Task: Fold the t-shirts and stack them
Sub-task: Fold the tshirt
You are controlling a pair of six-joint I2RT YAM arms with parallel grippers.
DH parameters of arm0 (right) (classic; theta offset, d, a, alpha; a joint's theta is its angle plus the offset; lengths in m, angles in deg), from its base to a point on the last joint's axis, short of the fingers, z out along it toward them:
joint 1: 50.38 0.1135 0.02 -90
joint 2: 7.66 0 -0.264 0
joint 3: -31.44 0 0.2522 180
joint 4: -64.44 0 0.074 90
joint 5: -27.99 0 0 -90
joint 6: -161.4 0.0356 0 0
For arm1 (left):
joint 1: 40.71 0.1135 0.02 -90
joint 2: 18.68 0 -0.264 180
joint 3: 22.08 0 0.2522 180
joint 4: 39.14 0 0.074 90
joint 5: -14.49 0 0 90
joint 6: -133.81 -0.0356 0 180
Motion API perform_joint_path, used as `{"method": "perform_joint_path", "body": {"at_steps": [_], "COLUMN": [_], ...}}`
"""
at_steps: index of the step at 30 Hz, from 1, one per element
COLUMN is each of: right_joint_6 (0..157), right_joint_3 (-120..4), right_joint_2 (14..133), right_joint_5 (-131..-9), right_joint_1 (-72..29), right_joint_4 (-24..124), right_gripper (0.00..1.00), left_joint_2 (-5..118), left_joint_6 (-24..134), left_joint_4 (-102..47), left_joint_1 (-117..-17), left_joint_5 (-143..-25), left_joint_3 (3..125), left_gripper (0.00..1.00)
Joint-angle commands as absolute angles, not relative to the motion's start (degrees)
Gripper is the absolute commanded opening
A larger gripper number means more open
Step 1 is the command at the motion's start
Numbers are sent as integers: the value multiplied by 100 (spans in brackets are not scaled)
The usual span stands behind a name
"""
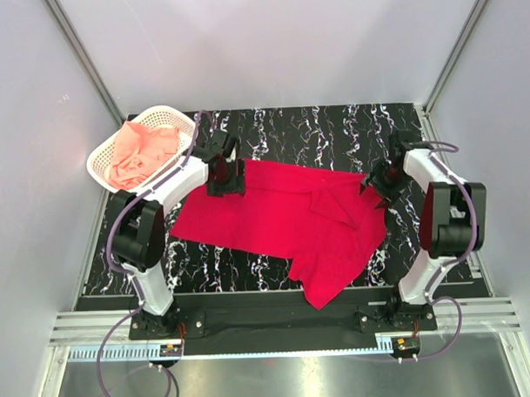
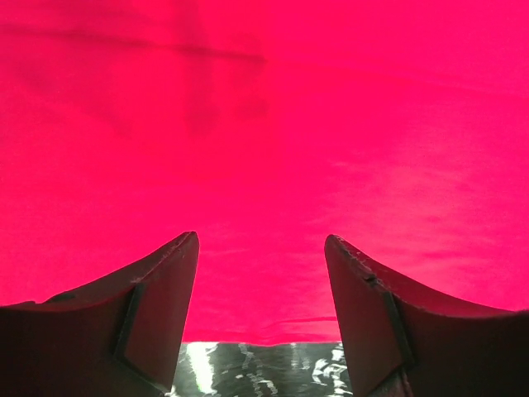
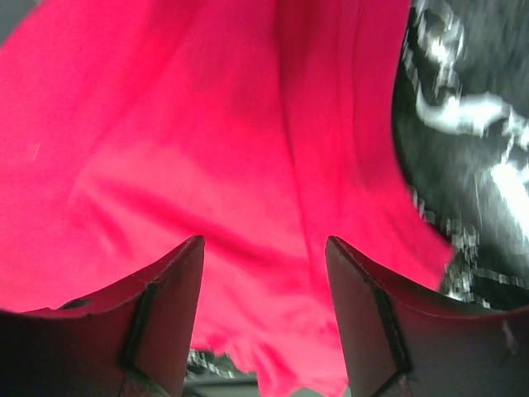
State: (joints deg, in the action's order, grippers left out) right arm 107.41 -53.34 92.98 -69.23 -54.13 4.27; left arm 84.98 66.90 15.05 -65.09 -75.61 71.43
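Observation:
The crimson red t-shirt (image 1: 283, 220) lies spread on the black marbled table, partly folded, one part reaching the near edge. My left gripper (image 1: 224, 184) is open just over the shirt's far left edge; the left wrist view shows red cloth (image 2: 264, 149) between and beyond the open fingers (image 2: 161, 306), with the cloth's edge near the table. My right gripper (image 1: 375, 188) is open over the shirt's far right corner; red cloth (image 3: 207, 165) fills the right wrist view between its fingers (image 3: 364, 306). The salmon-pink t-shirt (image 1: 141, 152) lies crumpled in the basket.
The white lattice basket (image 1: 102, 157) stands at the back left of the table (image 1: 332, 131). Grey walls close in the workspace on three sides. A metal rail runs along the near edge.

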Motion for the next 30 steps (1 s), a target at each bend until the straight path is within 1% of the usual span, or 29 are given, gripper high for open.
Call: {"method": "perform_joint_path", "body": {"at_steps": [1, 4, 9, 14, 19, 23, 24, 26, 27, 29, 30], "right_joint_6": [11156, 11174, 10867, 10340, 9786, 9452, 9347, 9241, 9197, 9056, 9021], "right_joint_3": [-5676, -5834, -6177, -6976, -8495, -9585, -10057, -10543, -11033, -11554, -12052], "right_joint_2": [9789, 10027, 10633, 11422, 12338, 12996, 13103, 13374, 13463, 13595, 13604], "right_joint_5": [-6404, -6228, -5613, -5252, -5295, -5488, -5559, -5700, -5718, -5613, -5517], "right_joint_1": [-5329, -5249, -5214, -5214, -5223, -5223, -5223, -5214, -5214, -5223, -5223], "right_joint_4": [384, 489, 594, 665, 393, 252, 173, -81, -213, -739, -976], "right_gripper": [68, 69, 70, 71, 72, 72, 72, 72, 73, 74, 77], "left_joint_2": [8863, 9214, 9863, 10620, 11393, 11737, 11746, 11686, 11633, 11492, 11283], "left_joint_6": [6789, 6816, 6833, 6824, 7035, 7062, 7018, 6965, 6887, 6825, 6798], "left_joint_4": [2049, 2217, 2129, 2252, 2340, 2472, 2498, 2507, 2507, 2533, 2560], "left_joint_1": [-6479, -6470, -6453, -6391, -6207, -6154, -6137, -6110, -6075, -6066, -6066], "left_joint_5": [-6655, -6444, -6434, -6645, -7198, -7278, -7235, -7156, -7129, -7068, -7050], "left_joint_3": [7420, 7649, 8088, 8879, 9949, 10742, 10856, 11006, 11016, 10903, 10823], "left_gripper": [69, 70, 71, 70, 71, 72, 73, 76, 76, 78, 79]}}
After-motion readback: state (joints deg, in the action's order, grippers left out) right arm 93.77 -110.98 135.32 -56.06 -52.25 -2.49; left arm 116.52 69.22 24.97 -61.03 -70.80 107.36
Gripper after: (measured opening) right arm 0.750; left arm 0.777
